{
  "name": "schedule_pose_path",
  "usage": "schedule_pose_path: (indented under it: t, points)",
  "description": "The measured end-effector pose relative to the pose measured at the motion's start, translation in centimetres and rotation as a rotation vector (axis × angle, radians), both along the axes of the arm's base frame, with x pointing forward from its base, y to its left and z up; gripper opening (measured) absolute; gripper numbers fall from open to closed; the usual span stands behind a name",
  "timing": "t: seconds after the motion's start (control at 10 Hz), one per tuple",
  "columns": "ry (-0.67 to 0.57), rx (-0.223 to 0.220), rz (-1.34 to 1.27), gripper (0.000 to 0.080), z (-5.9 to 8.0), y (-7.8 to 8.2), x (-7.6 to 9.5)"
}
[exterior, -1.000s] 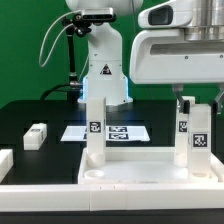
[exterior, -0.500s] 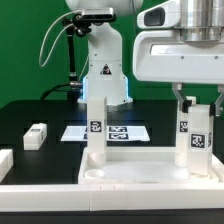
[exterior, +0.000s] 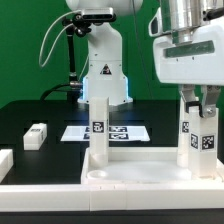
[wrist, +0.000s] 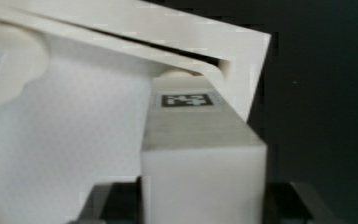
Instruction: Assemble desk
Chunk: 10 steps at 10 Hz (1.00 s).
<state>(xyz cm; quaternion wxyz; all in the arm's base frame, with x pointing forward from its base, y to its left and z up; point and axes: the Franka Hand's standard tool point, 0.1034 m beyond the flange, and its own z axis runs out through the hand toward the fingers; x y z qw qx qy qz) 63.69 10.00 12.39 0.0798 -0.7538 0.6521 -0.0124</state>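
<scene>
The desk slab [exterior: 130, 168] is white with a raised rim and lies at the front of the exterior view. One leg post [exterior: 96, 130] stands upright on it at the exterior view's left and another [exterior: 184, 135] at its right. My gripper [exterior: 199, 112] comes down from above and is shut on a third tagged leg post [exterior: 207, 145]. This post stands upright at the slab's right end, nearer the camera. In the wrist view this post [wrist: 208, 150] fills the space between my dark fingers [wrist: 115, 202], with the slab [wrist: 69, 120] behind it.
A loose white leg post [exterior: 36, 135] lies on the black table at the exterior view's left, with another white part [exterior: 4, 160] at the left edge. The marker board [exterior: 120, 131] lies behind the slab. The robot's base [exterior: 103, 70] stands at the back.
My hand has turned about its vertical axis. The held post's tag has moved slightly right. The other standing posts have moved slightly right.
</scene>
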Motion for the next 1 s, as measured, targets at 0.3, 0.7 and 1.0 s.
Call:
schedule_pose_path:
  t: [0.3,0.7,1.0]
  points:
    - [0.0,-0.003,0.016,0.0287,-0.1,0.0,0.0]
    - [-0.032,-0.072,0.552,0.0636,-0.8,2.1,0.1]
    - [-0.05,-0.104,0.755,0.0646,-0.8,1.5,0.2]
